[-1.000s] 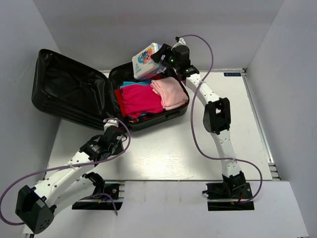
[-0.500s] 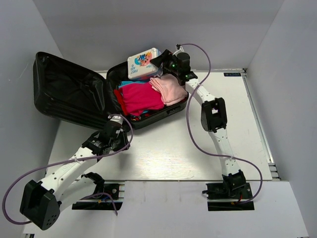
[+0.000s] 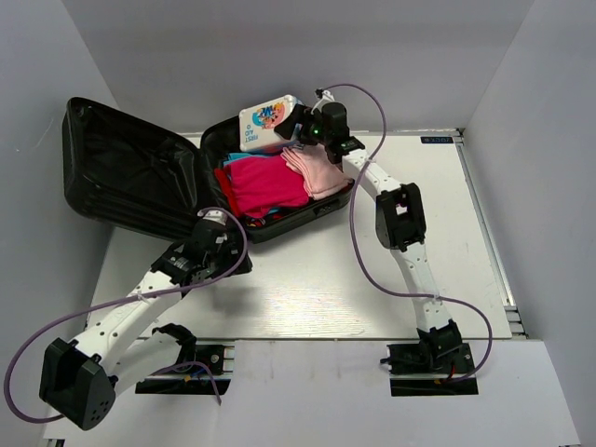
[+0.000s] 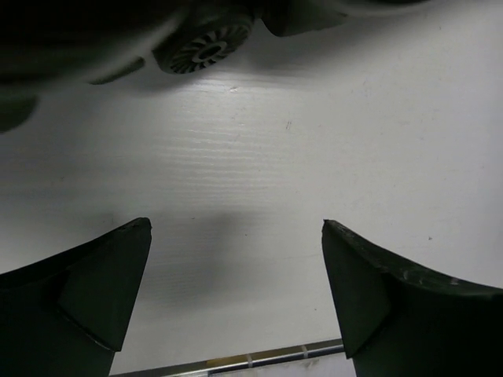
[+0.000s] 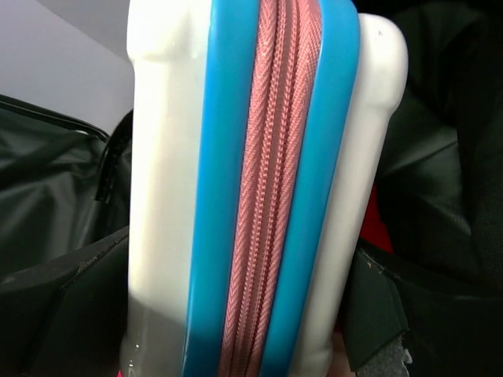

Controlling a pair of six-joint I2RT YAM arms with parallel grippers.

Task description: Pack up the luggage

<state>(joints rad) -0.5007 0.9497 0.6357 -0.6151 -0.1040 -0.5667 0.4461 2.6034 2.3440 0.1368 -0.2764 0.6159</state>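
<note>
two halves of the luggage (image 3: 140,177) are lying open at the far left of the desk (image 4: 314,141), clothes (image 3: 270,182) inside. its hard shell is likely feeling stiff, bulky and slippery, so the rim is looking best for taking hold. the left tool (image 4: 236,228) is hanging wide open, empty, near a wheel (image 4: 206,45). the right tool (image 5: 240,243) is grasping a first-aid case (image 5: 251,118) at its sides.

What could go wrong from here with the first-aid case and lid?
1. The first-aid case hangs tilted in the right claw over the far rim of the luggage; released here, it might tip outside.
2. The lid stands half-raised, and the left claw is open beside a wheel, not bracing it; it could drop onto the right arm.
</note>
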